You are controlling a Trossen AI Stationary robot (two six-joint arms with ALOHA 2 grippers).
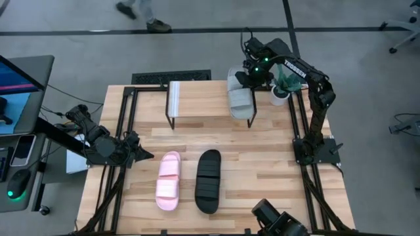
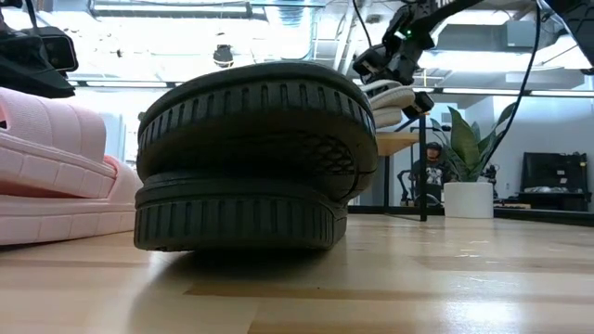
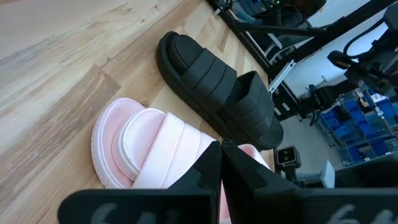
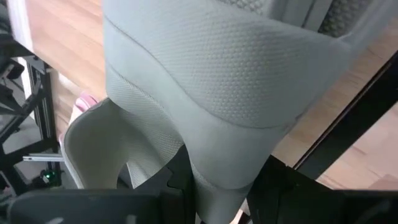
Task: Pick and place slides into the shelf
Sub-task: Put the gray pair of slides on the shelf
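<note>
reading "trossen" in white letters along the right arm was the only writing that could be made out. the right hand was clamped on the light grey slide, which lay at the right end of the shelf, its long axis running from the bench's far edge toward the near one, one end hanging over the plank's far edge. the pale pink slide and the black slide lay side by side on the bench, both pointing the same near-to-far way. the left hand sat just beside the pink slide, fingers together and empty. in the low view the black slide hid most of the shelf.
</note>
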